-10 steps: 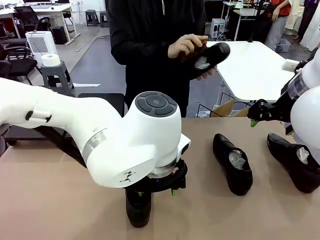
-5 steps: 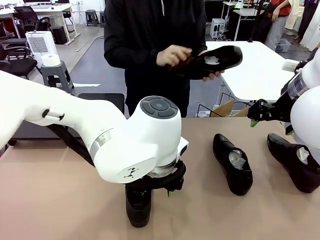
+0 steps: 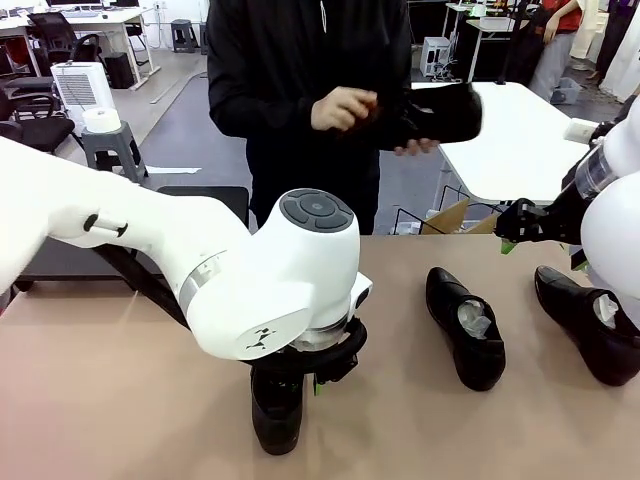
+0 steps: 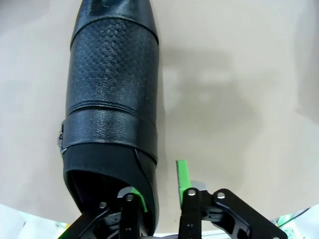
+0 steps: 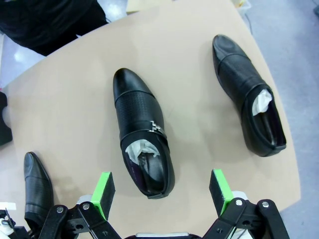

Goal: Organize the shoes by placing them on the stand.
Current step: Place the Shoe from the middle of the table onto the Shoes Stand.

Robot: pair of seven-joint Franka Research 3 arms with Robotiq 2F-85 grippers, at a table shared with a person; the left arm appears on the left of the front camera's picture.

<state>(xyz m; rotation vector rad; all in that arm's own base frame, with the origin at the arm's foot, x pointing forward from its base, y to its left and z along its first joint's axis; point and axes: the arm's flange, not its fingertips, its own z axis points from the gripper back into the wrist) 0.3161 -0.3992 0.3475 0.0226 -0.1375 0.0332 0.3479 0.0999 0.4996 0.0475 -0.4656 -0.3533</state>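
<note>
Shoe [image 4: 112, 99] at the near edge of the table [image 3: 120, 400]: left gripper [image 4: 159, 180] straddles its side wall, unclamped. Right gripper [image 5: 162, 190] hangs spread wide.

Lab w/ desks [image 3: 100, 15], office chairs [image 3: 48, 38]

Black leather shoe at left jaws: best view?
Left wrist view: the glossy black leather shoe close up, textured upper and heel opening clear. Front view: white arm hides all but its heel end. Right wrist view: small, at the edge.
</note>
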